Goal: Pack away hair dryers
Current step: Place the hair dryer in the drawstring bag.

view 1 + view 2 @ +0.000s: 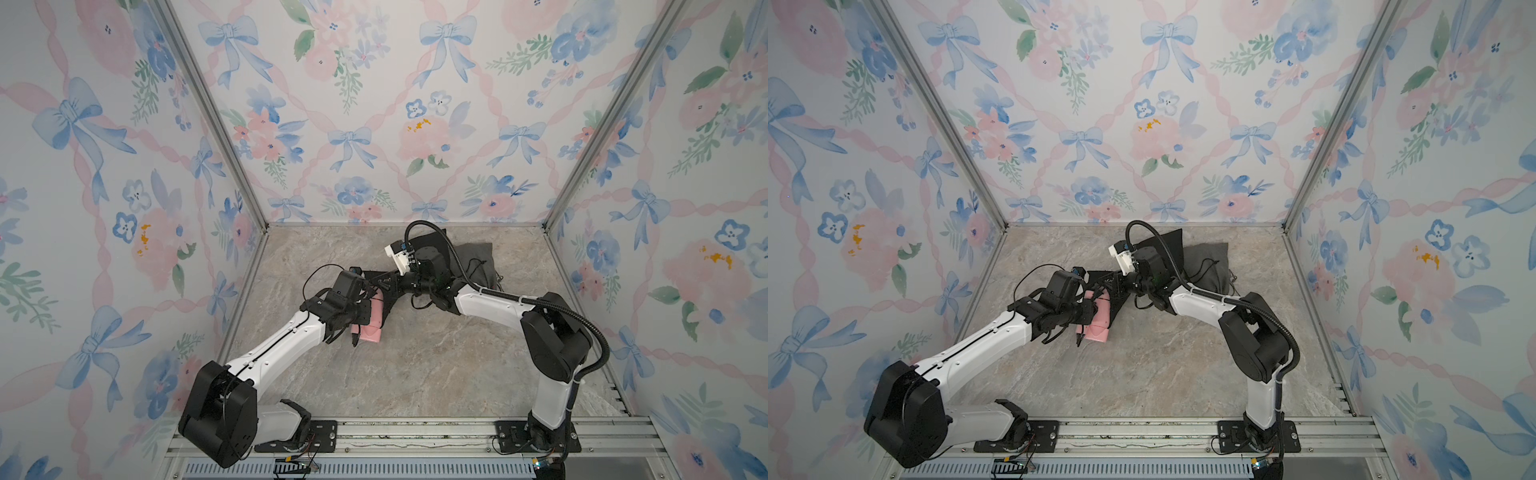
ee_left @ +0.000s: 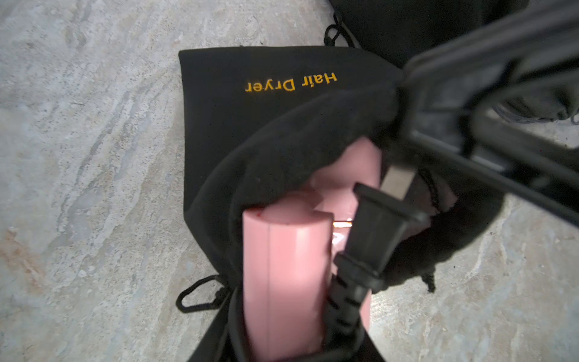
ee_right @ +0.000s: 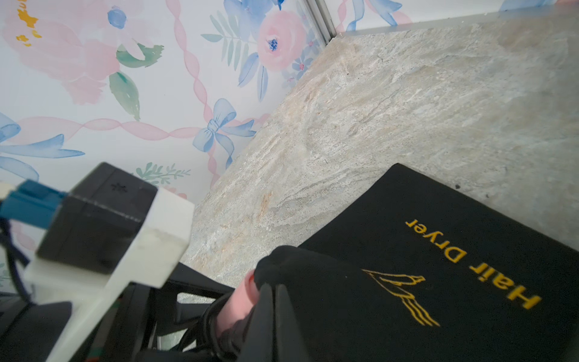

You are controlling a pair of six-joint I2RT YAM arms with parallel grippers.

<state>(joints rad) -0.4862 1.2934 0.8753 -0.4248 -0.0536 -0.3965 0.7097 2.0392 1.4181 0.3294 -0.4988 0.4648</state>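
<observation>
A pink hair dryer with a black plug lies partly inside the mouth of a black pouch lettered "Hair Dryer". My left gripper is shut on the dryer's rear end, and its barrel points into the pouch. In both top views the pink hair dryer sticks out of the black pouch left of the table's middle. My right gripper is shut on the pouch's rim and holds the mouth up. The dryer's front is hidden by cloth.
Behind the right arm, near the back wall, lie another black pouch and a grey pouch with loose drawstrings. Flowered walls close the table on three sides. The arm bases stand along the front rail.
</observation>
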